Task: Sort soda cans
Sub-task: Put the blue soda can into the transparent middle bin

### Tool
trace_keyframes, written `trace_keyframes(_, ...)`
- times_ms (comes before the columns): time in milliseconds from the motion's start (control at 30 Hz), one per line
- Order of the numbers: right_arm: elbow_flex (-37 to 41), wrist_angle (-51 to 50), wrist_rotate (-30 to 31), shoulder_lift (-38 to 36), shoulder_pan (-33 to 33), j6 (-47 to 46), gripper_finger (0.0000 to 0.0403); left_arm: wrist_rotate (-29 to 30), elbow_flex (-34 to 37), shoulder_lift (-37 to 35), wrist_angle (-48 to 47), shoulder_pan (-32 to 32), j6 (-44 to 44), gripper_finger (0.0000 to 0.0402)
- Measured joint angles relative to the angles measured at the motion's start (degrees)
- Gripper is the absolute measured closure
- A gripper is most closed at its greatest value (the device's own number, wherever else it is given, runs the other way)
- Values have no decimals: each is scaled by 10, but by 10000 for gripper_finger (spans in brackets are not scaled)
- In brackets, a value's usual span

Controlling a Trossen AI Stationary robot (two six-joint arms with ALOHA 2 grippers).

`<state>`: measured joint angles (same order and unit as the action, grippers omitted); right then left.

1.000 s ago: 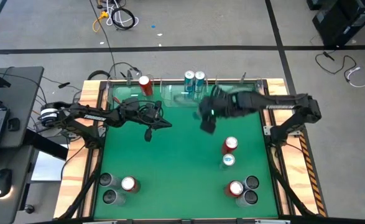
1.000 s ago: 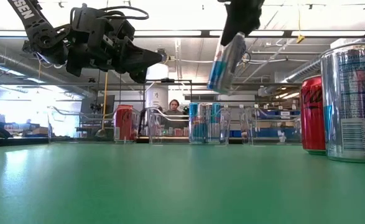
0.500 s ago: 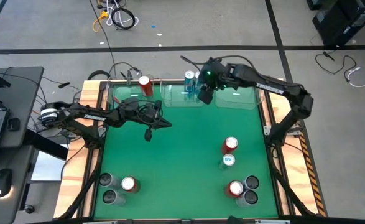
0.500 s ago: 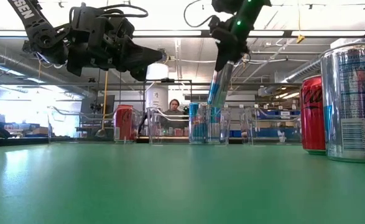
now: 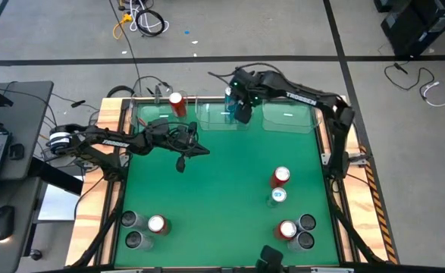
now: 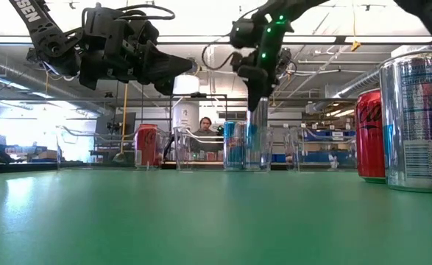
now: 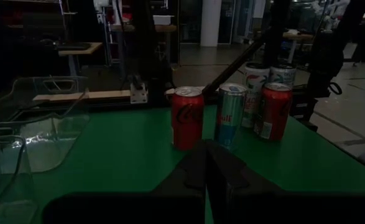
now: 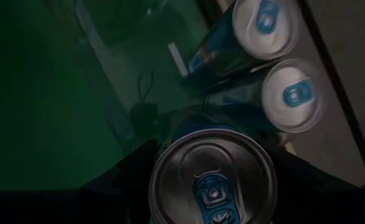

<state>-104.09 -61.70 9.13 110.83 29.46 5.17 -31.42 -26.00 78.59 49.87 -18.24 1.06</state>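
My right gripper (image 5: 241,111) is over the middle clear bin (image 5: 216,120) at the table's far edge, shut on a light blue-and-white soda can (image 6: 258,124). The can's silvery top (image 8: 213,180) shows at the bottom middle of the right wrist view. Two more blue-and-white cans (image 8: 294,93) (image 8: 266,25) stand upright in that bin. A red can (image 5: 178,102) stands in the left bin. My left gripper (image 5: 201,152) hovers shut over the table's left half, holding nothing. My right gripper pinches the can's upper side wall, just under the rim (image 8: 159,186), between its two fingers (image 8: 129,180). The fingers come steeply from above. The can hangs nearly upright below them, its lower end (image 6: 257,151) down inside the middle bin beside the two standing cans.
An empty-looking clear bin (image 5: 290,120) sits at the far right. Red, blue and grey cans stand near right (image 5: 280,177) (image 5: 278,196) (image 5: 305,231). Two grey cans and a red one stand near left (image 5: 157,224). The green table's middle (image 5: 222,189) is bare.
My right gripper has carried the can from over the table's middle toward the far edge and leftward, and down. The can, tilted and high before, now hangs nearly upright with its lower end in the middle bin.
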Motion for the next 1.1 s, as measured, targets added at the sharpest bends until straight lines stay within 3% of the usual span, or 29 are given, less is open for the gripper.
trace_keyframes(267,0,1,0,43,7,5,180,0,0,0,0,0,0,397)
trace_keyframes(667,18,27,0,45,22,6,180,0,0,0,-1,0,0,397)
trace_keyframes(900,18,28,1,45,26,-4,144,-1,0,0,-1,0,-2,397)
trace_keyframes(1100,18,30,1,45,26,-4,145,-1,0,0,-1,0,-2,397)
